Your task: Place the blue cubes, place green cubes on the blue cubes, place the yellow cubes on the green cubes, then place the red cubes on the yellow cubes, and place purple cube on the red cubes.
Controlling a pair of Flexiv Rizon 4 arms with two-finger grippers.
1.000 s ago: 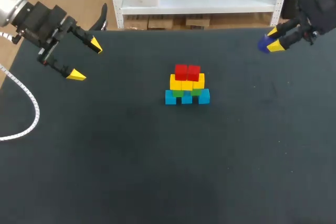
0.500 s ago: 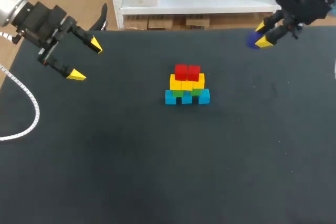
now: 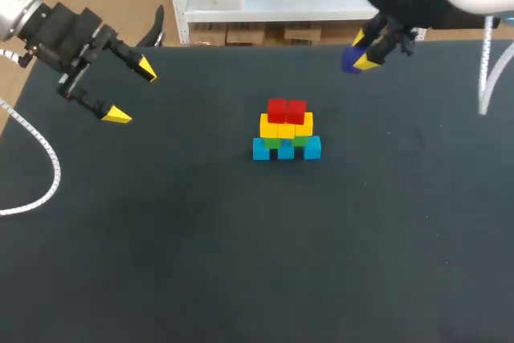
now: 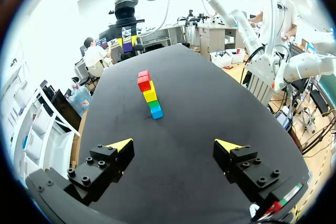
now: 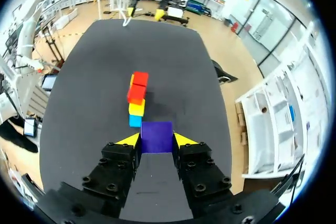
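Observation:
A small pyramid of cubes stands mid-table: blue cubes at the base, green cubes on them, yellow cubes above, and two red cubes on top. My right gripper hangs above the table's far edge, up and right of the stack, shut on the purple cube. In the right wrist view the purple cube fills the gap between the fingers, with the stack ahead. My left gripper is open at the far left, holding nothing; the stack lies well ahead of it.
The black table carries nothing else. A white cable loops over its left edge.
My right gripper has carried the purple cube leftward along the table's far edge, closer to the stack. The left arm has stayed still.

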